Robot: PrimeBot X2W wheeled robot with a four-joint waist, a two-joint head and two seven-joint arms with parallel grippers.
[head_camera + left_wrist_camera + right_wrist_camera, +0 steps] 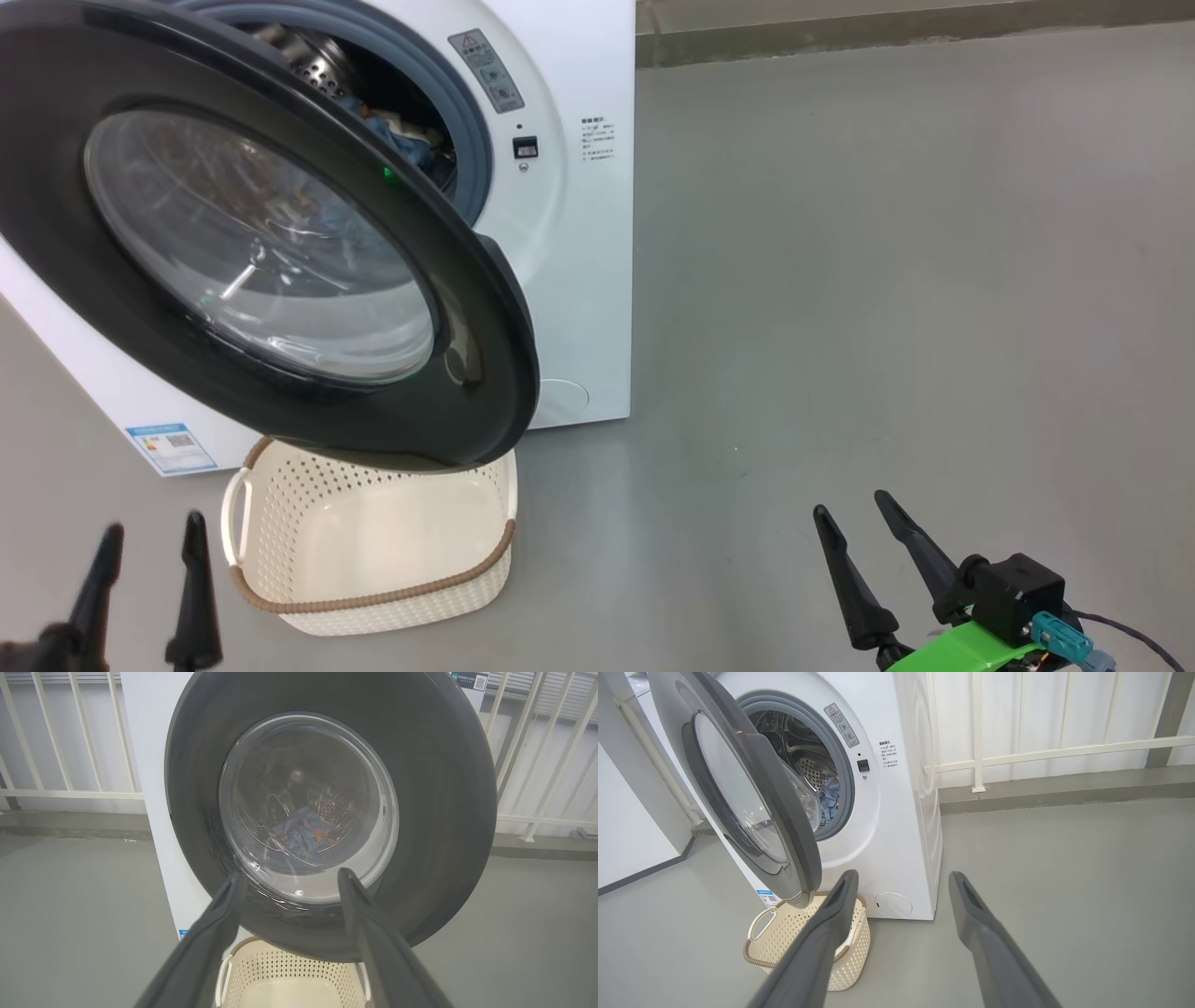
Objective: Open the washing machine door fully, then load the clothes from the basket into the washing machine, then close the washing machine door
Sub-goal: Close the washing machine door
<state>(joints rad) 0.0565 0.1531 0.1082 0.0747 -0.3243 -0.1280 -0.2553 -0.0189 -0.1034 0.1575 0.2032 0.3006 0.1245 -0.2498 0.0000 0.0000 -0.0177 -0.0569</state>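
Looking down on a washer (pixel 579 280) standing on a grey floor (pixel 840 280). Showing its door (pixel 280 243) hanging partly open from a hinge on the left, free edge pointing toward the near right, black rim overhanging the basket (pixel 420 607). Showing the basket sitting on the floor just in front of the washer, looking empty. Showing the clothes (pixel 411 140) lying inside the drum, blue fabric peeking past the door. Holding both sets of fingers apart and gripping nothing: left gripper (pixel 153 523) at near left, right gripper (pixel 850 504) at near right, both well clear of the door. Facing the door's outer face squarely from the left wrist, likely making the left arm the nearer one for closing. Judging the coming push as heading far and right, toward the washer.
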